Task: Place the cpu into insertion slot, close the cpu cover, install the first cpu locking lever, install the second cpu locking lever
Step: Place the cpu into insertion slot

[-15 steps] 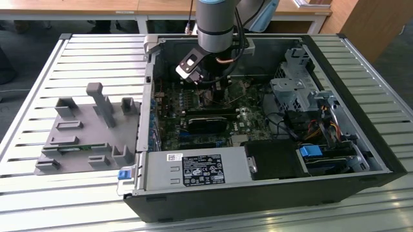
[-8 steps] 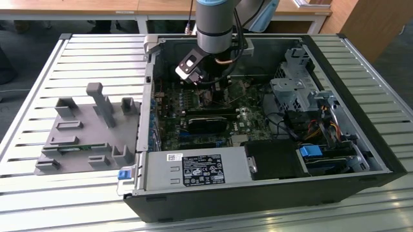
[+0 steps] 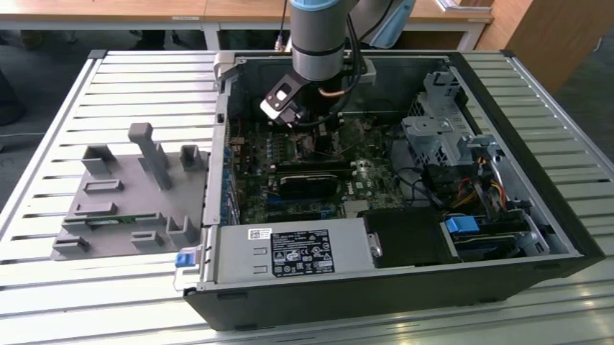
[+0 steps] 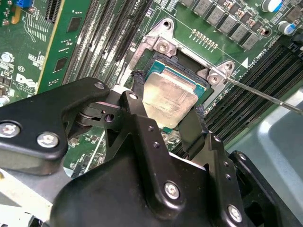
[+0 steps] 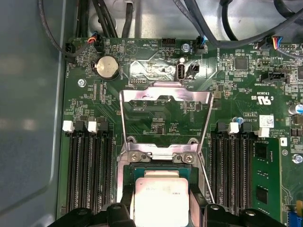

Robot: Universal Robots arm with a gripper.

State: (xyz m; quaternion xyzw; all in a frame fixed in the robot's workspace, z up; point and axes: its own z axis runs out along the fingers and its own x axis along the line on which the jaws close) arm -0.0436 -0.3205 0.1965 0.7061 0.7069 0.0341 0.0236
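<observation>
— Where is the cpu (image 4: pixel 166 92) found?

— It is seen directly over the insertion slot (image 4: pixel 158 65), inside the slot's black frame, on the green motherboard (image 5: pixel 236 94). Whether it is fully seated cannot be told.

— How are the fingers set?

— The gripper (image 4: pixel 169 98) is closed onto the chip. One black finger (image 4: pixel 137 113) is pressed against one edge and the second against the opposite edge, so the cpu is pinched between them. The same grip is shown in both wrist views.

— And the cpu cover (image 5: pixel 137 93)?

— It is swung open and stood up from its hinge just beside the slot. The board is seen through its cut-out middle, and nothing is covered by it.

— Is a locking lever seen?

— A thin metal rod (image 4: pixel 265 96) is seen running out from the corner of the socket bracket. It is raised clear of the board and not latched down.

— What is shown from outside?

— In the exterior view the arm (image 3: pixel 321 43) is lowered into the open computer case (image 3: pixel 384 302), which is laid on a slatted table (image 3: pixel 57 287). A grey fixture (image 3: pixel 125 194) is placed on the table at the exterior view's left, well apart from the arm.
</observation>
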